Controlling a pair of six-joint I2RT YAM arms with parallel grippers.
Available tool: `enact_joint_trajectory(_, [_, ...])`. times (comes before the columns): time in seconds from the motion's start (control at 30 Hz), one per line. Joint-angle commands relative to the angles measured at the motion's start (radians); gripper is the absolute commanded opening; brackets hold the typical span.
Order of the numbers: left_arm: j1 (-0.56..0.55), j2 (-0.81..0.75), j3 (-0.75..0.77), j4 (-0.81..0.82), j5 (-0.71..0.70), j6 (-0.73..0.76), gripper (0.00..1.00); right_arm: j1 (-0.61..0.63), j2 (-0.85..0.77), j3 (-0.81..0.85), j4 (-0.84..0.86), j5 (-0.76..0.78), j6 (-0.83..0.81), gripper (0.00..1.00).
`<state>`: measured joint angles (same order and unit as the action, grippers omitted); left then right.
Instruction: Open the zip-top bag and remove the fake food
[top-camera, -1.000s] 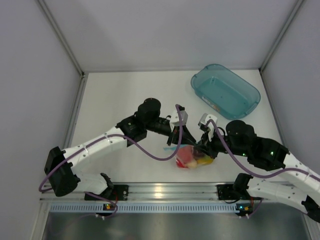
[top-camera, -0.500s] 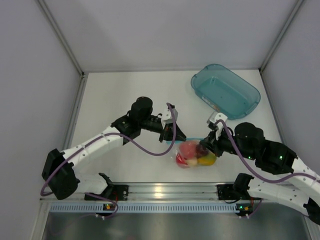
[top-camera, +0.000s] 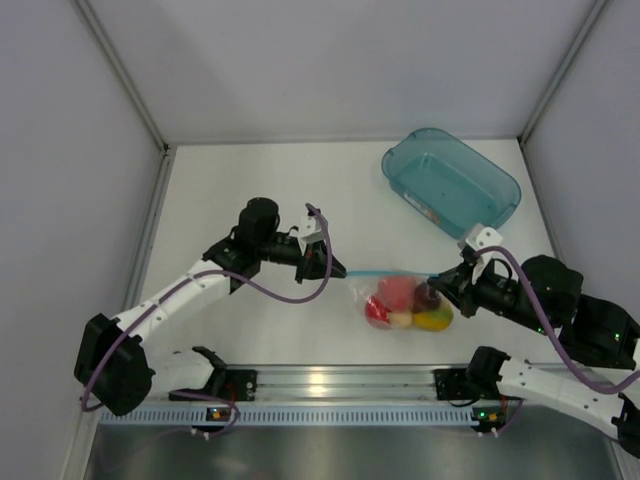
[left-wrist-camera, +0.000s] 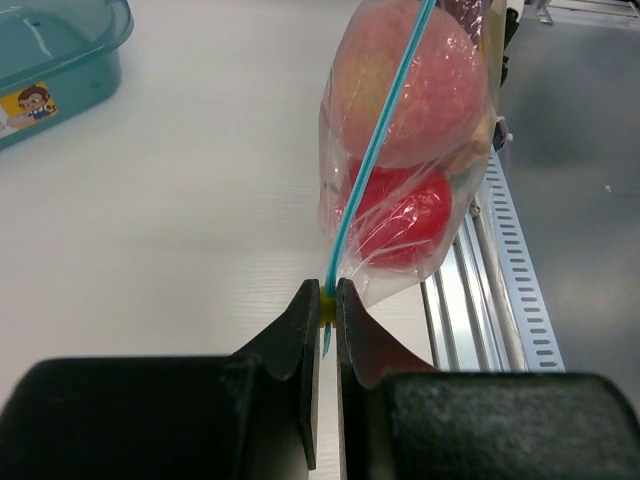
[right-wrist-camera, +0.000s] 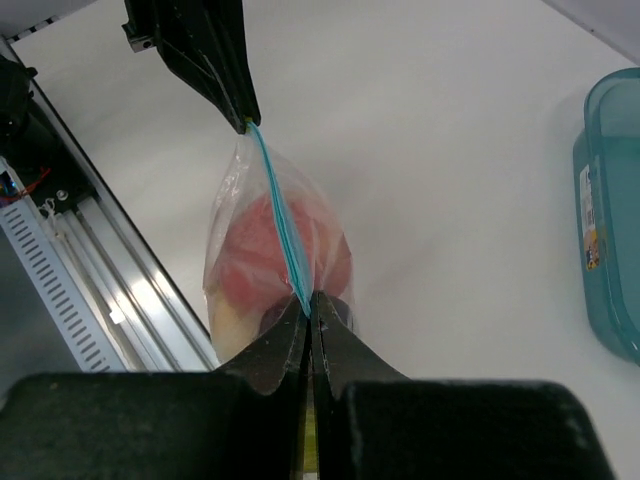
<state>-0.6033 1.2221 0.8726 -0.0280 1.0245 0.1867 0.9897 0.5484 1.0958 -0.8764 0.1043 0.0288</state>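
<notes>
As left gripper (left-wrist-camera: 327, 300) and right gripper (right-wrist-camera: 310, 305) pinch opposite ends of the clear crinkly plastic zip-top bag (top-camera: 400, 298), stretched taut, either pinch could slip, seal unopened.

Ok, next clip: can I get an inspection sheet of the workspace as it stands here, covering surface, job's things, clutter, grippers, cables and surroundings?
Surface: white table top, no spills seen.
Job's things: zip-top bag held between the two arms, its teal zip strip pulled into a straight line; fake food inside it.
Clutter: teal tub at the far right, apart from the bag.
Grippers: left gripper shut on one end of the strip; right gripper shut on the other end.
Cables: purple cables loop along both arms.
Surroundings: grey walls; metal rail at the near edge.
</notes>
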Motion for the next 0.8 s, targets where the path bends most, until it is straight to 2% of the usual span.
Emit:
enact_joint_trajectory(0.0, [0.016,-0.027,-0.029,-0.024,-0.009,0.03,0.0,0.0,-0.018,0.039,0.004,0.003,0.008,0.0])
enact_joint_trajectory(0.2, [0.019,-0.056,-0.06,-0.024,-0.049,0.013,0.0,-0.002,-0.021,0.026,0.005,0.0,0.008,0.0])
enact_joint_trajectory(0.23, [0.019,-0.056,-0.055,-0.024,-0.038,-0.001,0.03,0.0,-0.021,0.021,0.011,-0.03,0.005,0.0])
enact_joint_trajectory(0.3, [0.019,-0.049,-0.038,-0.024,-0.015,-0.016,0.27,-0.002,-0.022,-0.002,0.04,-0.067,-0.007,0.0])
enact_joint_trajectory(0.33, [0.016,-0.046,-0.012,-0.024,-0.004,-0.032,0.36,-0.002,-0.024,-0.013,0.05,-0.087,-0.01,0.0])
enact_joint_trajectory(0.37, [0.013,-0.039,0.002,-0.024,-0.007,-0.041,0.51,-0.002,-0.027,-0.033,0.057,-0.092,-0.013,0.0])
enact_joint_trajectory(0.5, [-0.013,-0.042,0.072,-0.018,-0.072,-0.078,0.73,-0.002,-0.034,-0.071,0.083,-0.1,-0.02,0.0])
enact_joint_trajectory(0.57, [-0.026,-0.044,0.106,-0.003,-0.083,-0.087,0.77,-0.002,-0.034,-0.088,0.096,-0.129,-0.052,0.0])
enact_joint_trajectory(0.77, [-0.105,-0.007,0.167,0.007,-0.167,-0.09,0.76,0.0,-0.033,-0.102,0.105,-0.156,-0.086,0.0])
